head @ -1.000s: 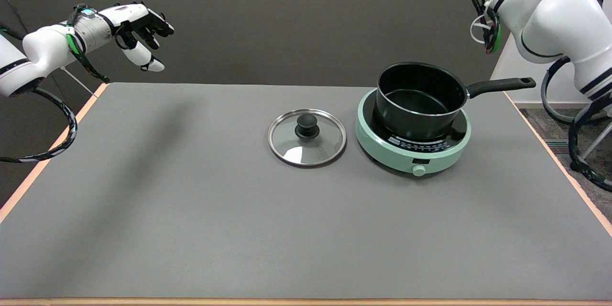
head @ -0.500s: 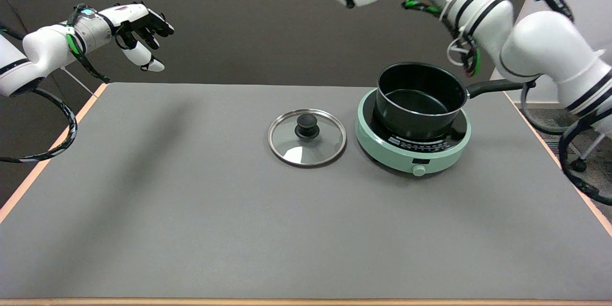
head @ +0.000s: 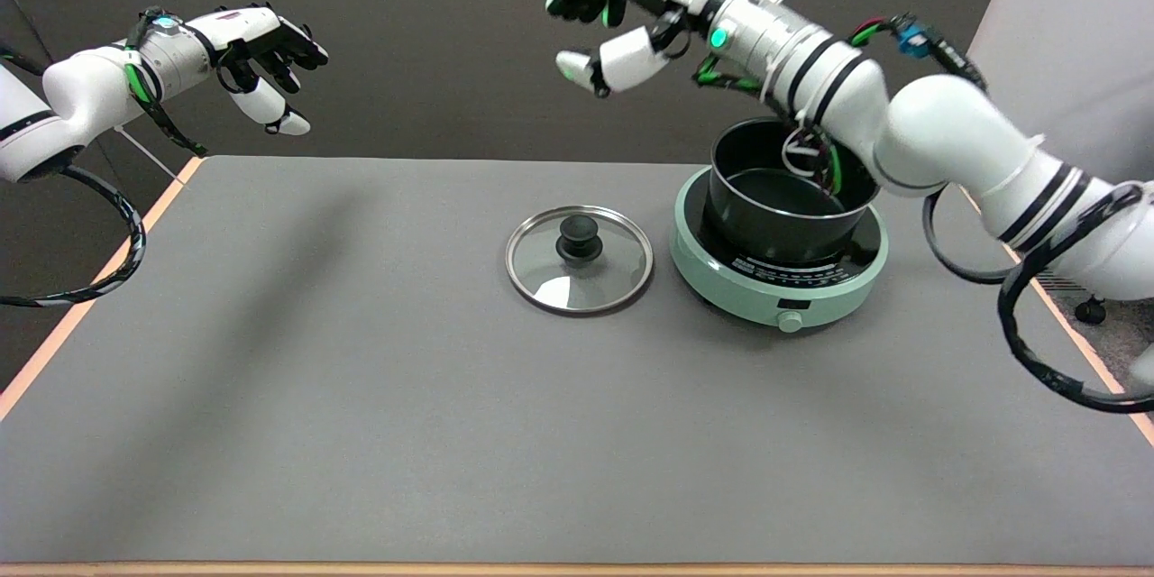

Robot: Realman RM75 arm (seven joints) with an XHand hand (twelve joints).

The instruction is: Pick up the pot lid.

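The right hand point(head: 622, 13) is empty with fingers apart, and it may slip off the small knob point(head: 578, 237) of the pot lid point(head: 579, 259).

Dark wall point(head: 433, 36), perhaps grey floor point(head: 1113, 347).

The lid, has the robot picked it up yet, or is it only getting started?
Only getting started. Done: nothing lifted; the lid lies flat on the table, beside the pot on its cooker. In hand: the right hand is in the air above the lid, fingers apart, holding nothing. Left: come down, grip the knob, and lift.
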